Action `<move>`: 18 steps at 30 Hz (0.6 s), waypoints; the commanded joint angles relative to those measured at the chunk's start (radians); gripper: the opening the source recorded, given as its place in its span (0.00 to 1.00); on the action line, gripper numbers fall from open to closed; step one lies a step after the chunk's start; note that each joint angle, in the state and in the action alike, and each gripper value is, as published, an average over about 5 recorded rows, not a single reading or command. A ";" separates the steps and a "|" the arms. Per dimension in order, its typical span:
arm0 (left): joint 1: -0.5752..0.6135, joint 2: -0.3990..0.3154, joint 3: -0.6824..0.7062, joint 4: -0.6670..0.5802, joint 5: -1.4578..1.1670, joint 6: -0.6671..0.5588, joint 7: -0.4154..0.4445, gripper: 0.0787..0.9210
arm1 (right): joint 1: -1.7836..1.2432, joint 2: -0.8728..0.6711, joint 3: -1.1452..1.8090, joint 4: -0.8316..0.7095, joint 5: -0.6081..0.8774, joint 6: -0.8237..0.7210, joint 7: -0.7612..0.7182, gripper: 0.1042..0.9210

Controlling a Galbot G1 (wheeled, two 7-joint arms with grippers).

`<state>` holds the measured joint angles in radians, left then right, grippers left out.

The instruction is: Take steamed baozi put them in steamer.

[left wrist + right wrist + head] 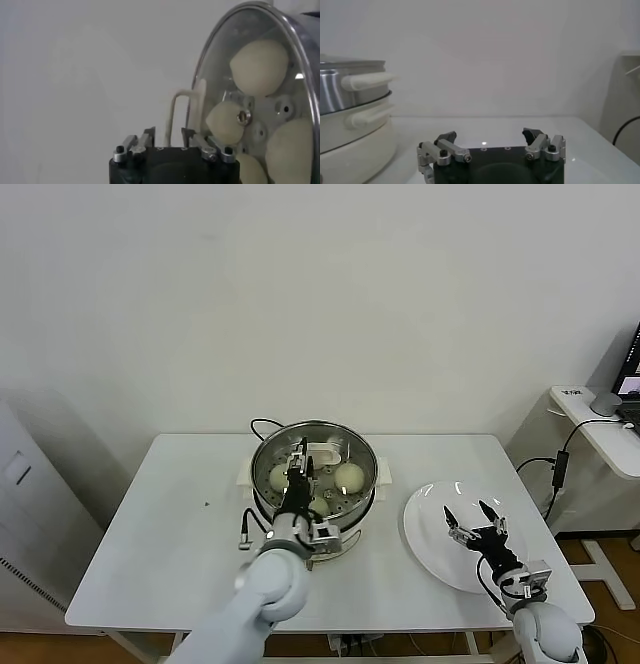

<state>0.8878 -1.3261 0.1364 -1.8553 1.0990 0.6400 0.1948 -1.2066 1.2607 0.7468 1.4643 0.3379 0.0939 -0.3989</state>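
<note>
The steamer [366, 454] stands at the table's middle on its white base, and the glass lid [220, 65] lies on it. Several cream-white baozi [348, 476] rest on the perforated tray inside, and through the glass they show as round domes [260, 67]. My left gripper [300, 467] hangs over the lid, open, its fingers [149, 134] on either side of the cream lid handle [175, 107] without touching it. My right gripper [475, 519] hovers open and empty over the white plate [430, 544]. The right wrist view has the steamer [350, 85] off to one side of the right gripper [490, 135].
A black cord [262, 424] runs off behind the steamer. At the far right a side table [600, 424] carries devices, with a cable [555, 469] hanging from it. Bare white tabletop [170, 524] lies to the left of the steamer.
</note>
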 commanded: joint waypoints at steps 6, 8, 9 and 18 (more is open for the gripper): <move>0.310 0.100 -0.609 -0.429 -1.488 -0.293 -0.065 0.78 | -0.002 0.017 0.006 0.050 0.033 -0.046 0.070 0.88; 0.331 0.097 -0.721 -0.408 -1.561 -0.284 -0.113 0.83 | -0.009 0.020 0.023 0.065 0.031 -0.049 0.091 0.88; 0.346 0.101 -0.766 -0.392 -1.589 -0.286 -0.129 0.85 | -0.010 0.022 0.031 0.070 0.030 -0.049 0.099 0.88; 0.457 0.132 -0.935 -0.127 -1.597 -0.381 -0.176 0.88 | -0.028 0.049 0.065 0.102 0.007 -0.053 0.114 0.88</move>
<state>1.1898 -1.2250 -0.4628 -2.1280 -0.0485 0.3936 0.1009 -1.2191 1.2906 0.7786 1.5284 0.3585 0.0545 -0.3245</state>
